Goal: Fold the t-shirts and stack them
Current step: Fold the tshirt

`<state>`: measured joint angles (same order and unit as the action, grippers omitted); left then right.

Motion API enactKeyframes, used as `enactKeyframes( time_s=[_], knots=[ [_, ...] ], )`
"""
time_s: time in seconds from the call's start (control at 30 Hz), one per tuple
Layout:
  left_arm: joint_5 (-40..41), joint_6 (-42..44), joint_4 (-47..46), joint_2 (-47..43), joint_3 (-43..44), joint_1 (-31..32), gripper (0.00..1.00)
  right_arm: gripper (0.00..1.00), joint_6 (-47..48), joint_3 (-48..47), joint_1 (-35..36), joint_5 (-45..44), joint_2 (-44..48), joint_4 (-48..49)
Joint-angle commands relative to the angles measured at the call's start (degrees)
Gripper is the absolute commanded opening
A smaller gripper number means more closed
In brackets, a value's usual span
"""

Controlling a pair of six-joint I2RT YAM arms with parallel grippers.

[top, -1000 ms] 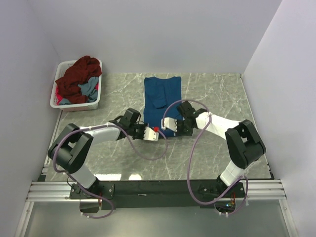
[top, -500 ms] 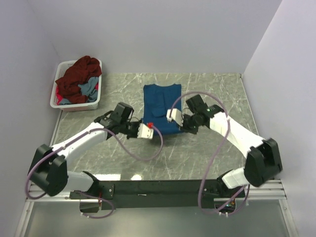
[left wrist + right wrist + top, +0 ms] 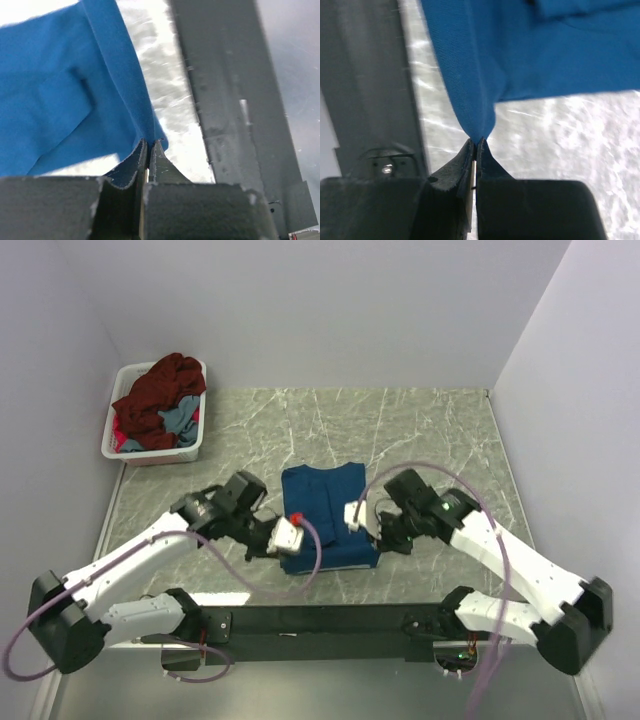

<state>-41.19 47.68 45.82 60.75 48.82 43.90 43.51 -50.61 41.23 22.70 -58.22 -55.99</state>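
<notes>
A deep blue t-shirt [image 3: 325, 512], partly folded, lies on the marble table near the front edge. My left gripper [image 3: 290, 540] is shut on its near left corner; the pinched cloth [image 3: 145, 131] shows between the jaws in the left wrist view [image 3: 148, 145]. My right gripper [image 3: 368, 530] is shut on its near right corner; the cloth [image 3: 475, 107] rises from the jaws in the right wrist view [image 3: 476, 143]. A dark maroon red t-shirt [image 3: 155, 395] and a grey-blue one [image 3: 178, 420] lie heaped in the white basket [image 3: 152, 453] at the back left.
The black front rail [image 3: 320, 618] runs just below the shirt; it shows as a grey bar in the left wrist view [image 3: 235, 100] and the right wrist view [image 3: 370, 90]. White walls enclose the table at the back and both sides.
Both grippers have pulled the blue shirt from the middle of the table toward the front edge. The arms have drawn back and the shirt now lies shorter.
</notes>
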Motion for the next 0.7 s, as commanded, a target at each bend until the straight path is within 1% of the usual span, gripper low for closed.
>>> enactKeyframes(
  time_s=[0.0,0.03,0.07,0.1,0.13,0.17,0.2,0.23,0.27,0.3,0.33,0.37,0.43,0.47,0.5,0.57,0.67],
  knots=[
    [-1.34,1.35,3.03,4.10,6.62,-6.52,0.00,0.00,3.94,-5.63,-5.71,-0.46,-7.05,0.00],
    [-2.65,2.41,3.39,7.85,8.12,-10.64,0.00,0.00,4.91,-8.25,-6.51,-0.64,-8.91,0.26],
    [-3.19,4.68,3.92,10.07,9.61,-12.42,0.00,0.00,6.49,-9.58,-7.65,-0.72,-10.76,0.70],
    [-3.37,5.40,4.18,12.35,12.85,-13.83,0.01,0.00,7.20,-10.81,-8.70,-0.46,-14.26,1.31],
    [-3.37,5.49,3.66,16.46,14.27,-16.19,0.01,0.00,7.73,-13.00,-10.71,-0.29,-16.03,2.36],
    [-4.15,4.71,2.62,18.33,15.59,-17.26,0.01,0.00,8.87,-14.07,-11.78,-0.29,-19.88,2.72],
    [-4.34,4.53,1.13,21.92,18.04,-18.14,0.01,0.00,9.31,-14.86,-12.49,-0.46,-21.92,3.42],
    [-4.25,4.35,-0.11,23.69,18.94,-19.45,0.01,0.00,9.84,-16.09,-13.88,-0.55,-23.85,4.82],
    [-3.55,3.65,-1.42,25.45,19.73,-19.99,0.01,0.00,10.45,-16.71,-14.33,-0.99,-27.79,5.79],
    [-2.76,3.21,-2.74,28.78,20.78,-20.25,0.01,0.00,10.55,-17.24,-14.86,-1.60,-29.83,6.85],
    [-2.06,1.12,-6.15,30.55,21.31,-20.78,0.01,0.00,10.55,-19.24,-15.91,-1.60,-31.94,8.42],
    [-1.70,-0.12,-7.58,33.79,22.71,-21.05,0.01,0.00,10.46,-20.57,-16.53,-1.60,-36.14,9.05],
    [-1.79,-3.36,-10.65,36.88,24.30,-22.10,0.02,0.00,9.59,-25.21,-17.32,-1.52,-40.46,10.02],
    [-1.96,-4.69,-12.32,38.37,25.26,-22.62,0.02,0.00,8.80,-26.89,-18.28,-1.26,-44.57,9.85],
    [-1.36,-5.83,-13.64,41.17,25.54,-23.07,0.03,0.00,8.27,-28.48,-18.55,-0.99,-46.36,9.84],
    [-0.30,-8.39,-16.99,43.39,26.06,-24.21,0.04,0.00,6.60,-31.47,-19.26,-0.29,-50.65,10.02],
    [1.46,-8.31,-18.22,46.12,25.37,-24.56,0.05,0.00,4.05,-32.80,-19.35,1.02,-53.66,9.76]
  ],
)
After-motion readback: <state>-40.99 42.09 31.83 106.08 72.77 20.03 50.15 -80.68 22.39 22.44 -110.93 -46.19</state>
